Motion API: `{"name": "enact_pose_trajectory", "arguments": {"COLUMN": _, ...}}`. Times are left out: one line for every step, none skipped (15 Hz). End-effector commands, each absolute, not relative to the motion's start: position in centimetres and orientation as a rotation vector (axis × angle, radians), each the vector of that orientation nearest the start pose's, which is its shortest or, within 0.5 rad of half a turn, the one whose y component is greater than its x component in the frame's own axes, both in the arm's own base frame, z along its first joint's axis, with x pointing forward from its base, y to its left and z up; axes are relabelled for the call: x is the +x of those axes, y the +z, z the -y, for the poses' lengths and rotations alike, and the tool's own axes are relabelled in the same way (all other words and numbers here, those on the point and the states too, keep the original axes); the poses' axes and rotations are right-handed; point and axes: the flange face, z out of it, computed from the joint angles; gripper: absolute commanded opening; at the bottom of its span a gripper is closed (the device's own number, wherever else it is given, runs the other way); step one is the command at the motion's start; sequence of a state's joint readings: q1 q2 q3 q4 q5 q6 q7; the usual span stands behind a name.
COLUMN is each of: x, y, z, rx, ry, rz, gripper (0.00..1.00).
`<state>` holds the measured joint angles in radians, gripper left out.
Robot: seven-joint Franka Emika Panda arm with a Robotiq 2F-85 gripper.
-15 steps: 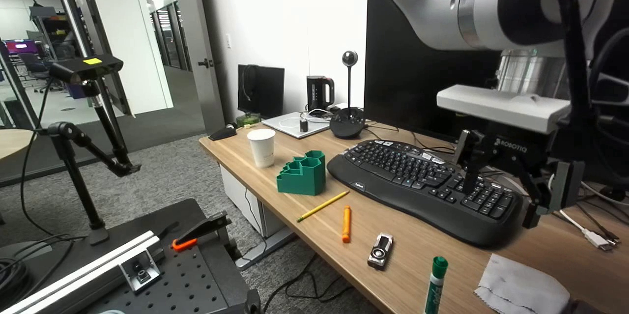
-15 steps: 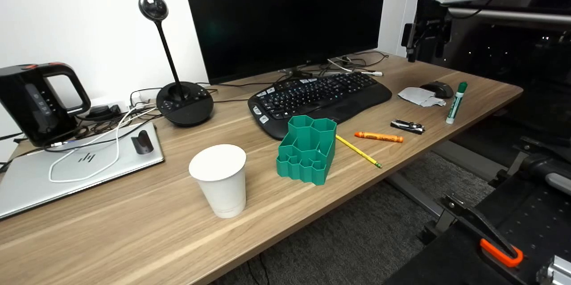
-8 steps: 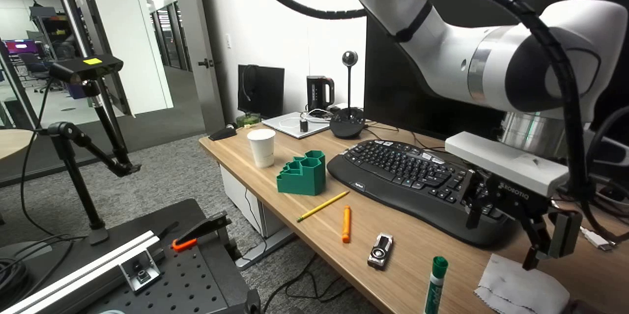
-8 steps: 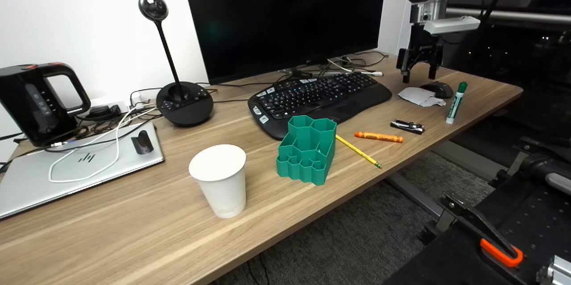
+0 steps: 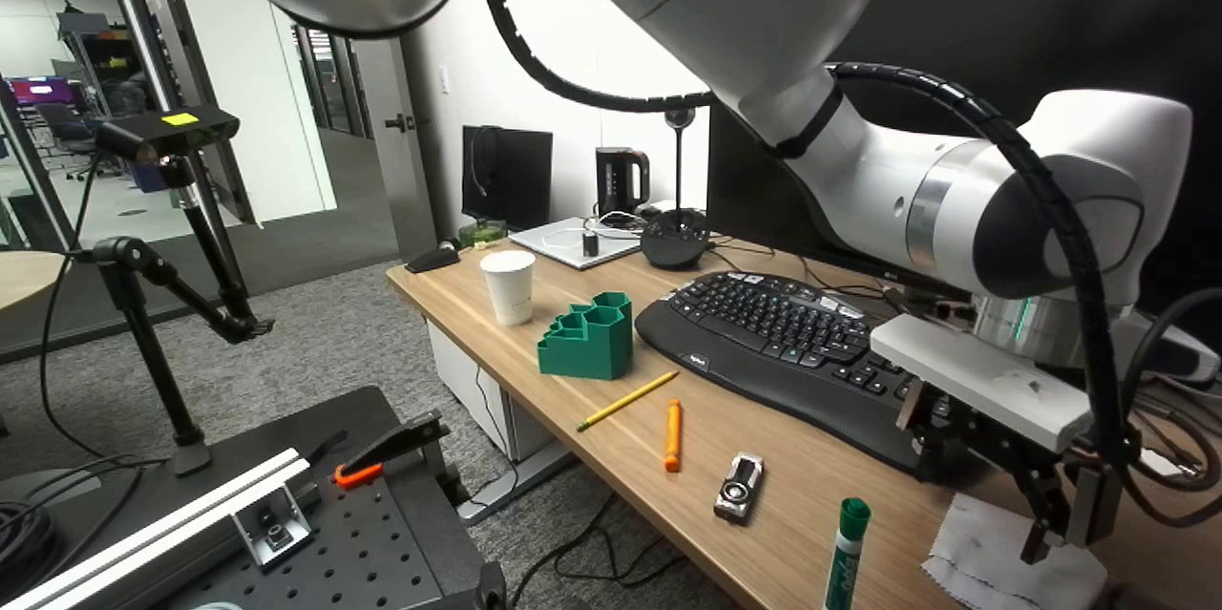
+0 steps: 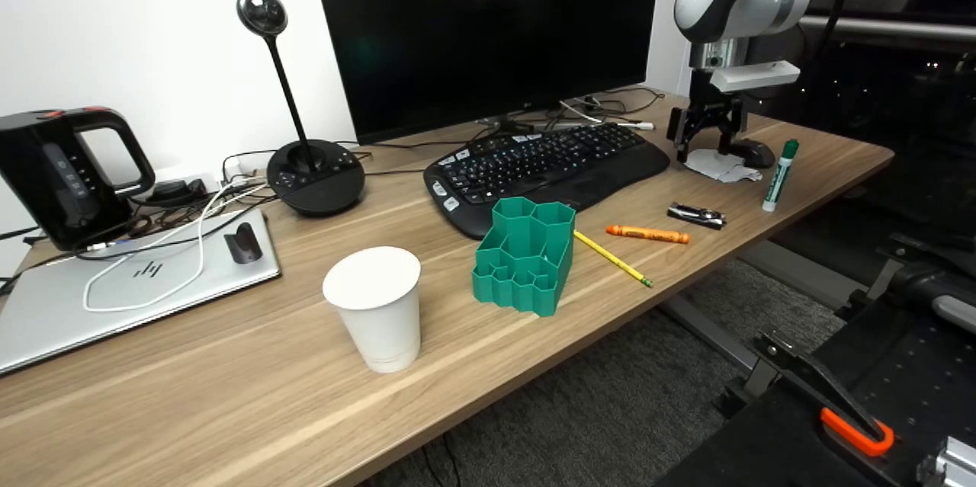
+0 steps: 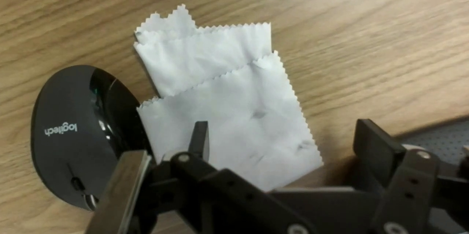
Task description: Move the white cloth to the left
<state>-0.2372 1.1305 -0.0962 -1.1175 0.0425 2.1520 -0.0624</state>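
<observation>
The white cloth (image 7: 227, 95) lies folded and flat on the wooden table, with zigzag edges. It also shows in both exterior views (image 5: 974, 553) (image 6: 715, 165). My gripper (image 7: 284, 139) is open and empty, pointing down over the near part of the cloth. In the wrist view one finger is over the cloth and the other is beyond its right edge, over wood by the keyboard. In both exterior views the gripper (image 5: 981, 507) (image 6: 705, 148) is low over the cloth. I cannot tell whether a fingertip touches it. Part of the cloth is hidden behind the gripper.
A black mouse (image 7: 69, 131) touches or nearly touches the cloth's left edge in the wrist view. A black keyboard (image 5: 792, 352) lies close on the gripper's other side. A green marker (image 5: 845, 553) stands upright nearby. A small metal object (image 5: 740, 488) and orange crayon (image 5: 673, 435) lie farther along.
My gripper has come down from above the table to low over the cloth, staying open. The cloth and the other objects have not moved.
</observation>
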Motion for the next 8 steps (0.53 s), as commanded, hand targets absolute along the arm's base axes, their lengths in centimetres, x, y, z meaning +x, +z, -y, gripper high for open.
{"name": "enact_pose_trajectory", "arguments": {"x": 72.2, "y": 8.9, "z": 23.1, "rx": -3.16, "ry": 0.146, "rz": -0.384, "gripper": 1.0}}
{"name": "enact_pose_trajectory", "arguments": {"x": 72.1, "y": 8.5, "z": 23.1, "rx": -3.159, "ry": 0.163, "rz": -0.382, "gripper": 1.0}}
{"name": "enact_pose_trajectory", "arguments": {"x": 71.9, "y": 8.1, "z": 23.1, "rx": -3.159, "ry": 0.177, "rz": -0.378, "gripper": 1.0}}
{"name": "enact_pose_trajectory", "arguments": {"x": 71.9, "y": 7.6, "z": 23.1, "rx": -3.162, "ry": 0.185, "rz": -0.374, "gripper": 1.0}}
{"name": "enact_pose_trajectory", "arguments": {"x": 71.8, "y": 7.3, "z": 23.2, "rx": -3.166, "ry": 0.189, "rz": -0.374, "gripper": 1.0}}
{"name": "enact_pose_trajectory", "arguments": {"x": 71.9, "y": 7.3, "z": 23.2, "rx": -3.167, "ry": 0.197, "rz": -0.38, "gripper": 1.0}}
{"name": "enact_pose_trajectory", "arguments": {"x": 71.9, "y": 7.3, "z": 23.2, "rx": -3.168, "ry": 0.211, "rz": -0.383, "gripper": 1.0}}
{"name": "enact_pose_trajectory", "arguments": {"x": 71.9, "y": 7.3, "z": 23.0, "rx": -3.164, "ry": 0.227, "rz": -0.377, "gripper": 1.0}}
